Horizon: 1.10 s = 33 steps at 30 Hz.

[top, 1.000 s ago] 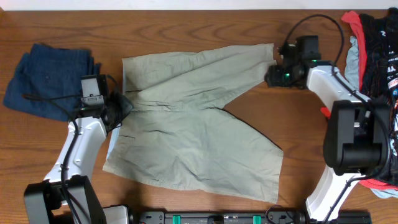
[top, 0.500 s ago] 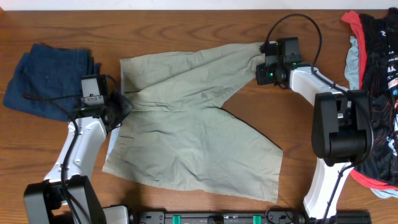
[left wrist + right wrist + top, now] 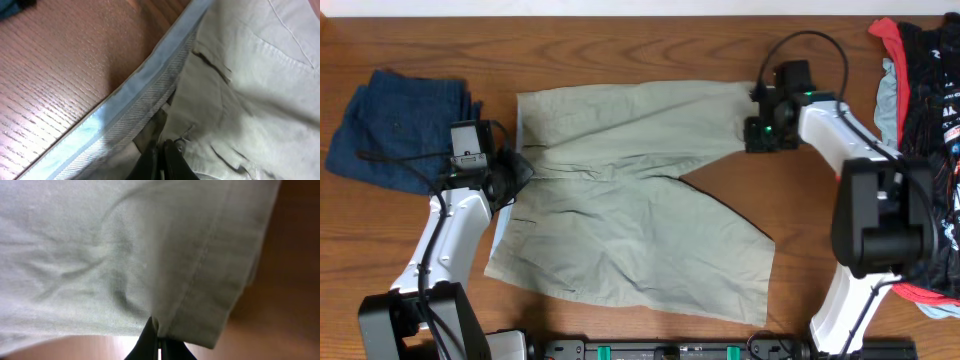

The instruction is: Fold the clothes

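The khaki shorts lie spread flat in the middle of the table, waistband to the left and both legs pointing right. My left gripper is shut on the waistband area; the left wrist view shows its fingertips pinching the khaki cloth beside the pale blue lining. My right gripper sits at the end of the upper leg. In the right wrist view it is shut on the leg's stitched hem, which hangs slightly off the wood.
A folded dark blue denim garment lies at the far left. A heap of red, black and pale-blue garments fills the right edge behind the right arm. Bare wooden table surrounds the shorts.
My right gripper has shut on the upper leg's hem, after moving left onto it, and has since shifted right and nearer the front with the hem. The left arm has not moved.
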Available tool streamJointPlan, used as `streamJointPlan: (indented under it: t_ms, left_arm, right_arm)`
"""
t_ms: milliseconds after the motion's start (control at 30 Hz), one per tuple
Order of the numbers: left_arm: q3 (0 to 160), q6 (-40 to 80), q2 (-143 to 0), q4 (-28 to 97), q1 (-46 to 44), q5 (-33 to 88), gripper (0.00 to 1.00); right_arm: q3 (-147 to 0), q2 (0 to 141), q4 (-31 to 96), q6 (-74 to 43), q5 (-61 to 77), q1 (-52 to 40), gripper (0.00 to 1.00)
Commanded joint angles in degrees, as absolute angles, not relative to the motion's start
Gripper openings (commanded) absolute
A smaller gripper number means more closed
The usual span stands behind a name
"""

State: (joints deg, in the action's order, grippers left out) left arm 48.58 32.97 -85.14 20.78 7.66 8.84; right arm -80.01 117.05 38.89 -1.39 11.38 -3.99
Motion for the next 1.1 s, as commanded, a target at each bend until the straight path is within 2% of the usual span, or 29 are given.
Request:
streamJointPlan:
  t_ms: [0,133,167,200,267,300,400,667,1067]
  left_arm:
    - [48.93,32.4,-85.73,20.91,7.79,7.88,0.06]
    - [48.93,32.4,-85.73,20.91,7.79,7.88,0.06]
    - [48.93,32.4,-85.73,20.91,7.79,7.88,0.07]
    - [48.93,32.4,-85.73,20.91,7.79,7.88,0.06]
    - [48.93,32.4,-85.73,20.88,7.79,7.88,0.06]
    - [48.93,32.4,-85.73,20.91,7.79,7.88,0.06]
    - [48.93,32.4,-85.73,20.91,7.79,7.88,0.06]
    - [48.93,32.4,-85.73,20.91,7.79,7.88,0.06]
    - [48.93,32.4,-85.73,20.93,7.79,7.88,0.06]
  right_arm:
    - [-80.86,110.61,41.8,-2.74,10.55,-1.54,0.01]
    - [-80.86,105.23,40.64,-2.5,10.52,-0.05,0.02]
    - [-80.86,104.53,39.0,-2.55,10.52,0.03,0.05]
    - [-80.86,104.12,36.88,-2.55,10.52,0.05,0.11]
    - [-80.86,104.2,33.21,-3.01,10.55,-0.05,0.39]
    - [-80.84,104.49,32.27,-3.18,10.57,-0.19,0.47]
    - [-80.84,105.38,32.86,-3.16,10.55,-0.49,0.58]
    - [-80.38,106.1,42.92,-1.26,6.98,-0.38,0.63]
    - [-76.6,110.89,40.34,0.03,7.51,-2.09,0.61]
